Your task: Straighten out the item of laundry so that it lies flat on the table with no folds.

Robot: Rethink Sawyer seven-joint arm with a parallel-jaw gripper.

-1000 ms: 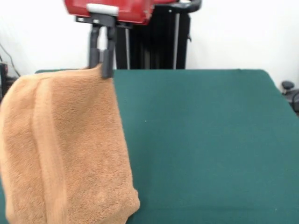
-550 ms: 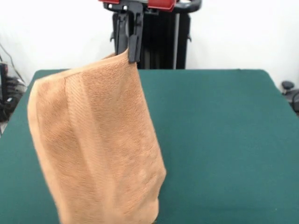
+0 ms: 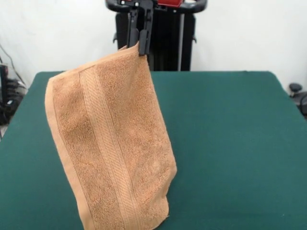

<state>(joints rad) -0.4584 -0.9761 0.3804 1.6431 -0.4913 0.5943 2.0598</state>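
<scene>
The item of laundry [image 3: 112, 143], a light orange-tan terry towel with a woven band stripe running down it, hangs in the air by its top corner. My gripper [image 3: 139, 48] is shut on that corner, high at the picture's top. The towel drapes down and to the left in front of the green table [image 3: 230, 143]. Its lower end reaches the bottom edge of the front view, so I cannot tell whether it touches the table. The right side edge curls slightly inward near the bottom.
The black pedestal [image 3: 168, 38] stands behind the table's far edge. Cables and dark equipment [image 3: 7, 96] sit off the table's left side, and a black knob-like object [image 3: 297, 91] sits off its right side.
My gripper has moved right and away from the camera with the towel. The towel has swung rightward and opened out so its band stripe now faces the camera.
</scene>
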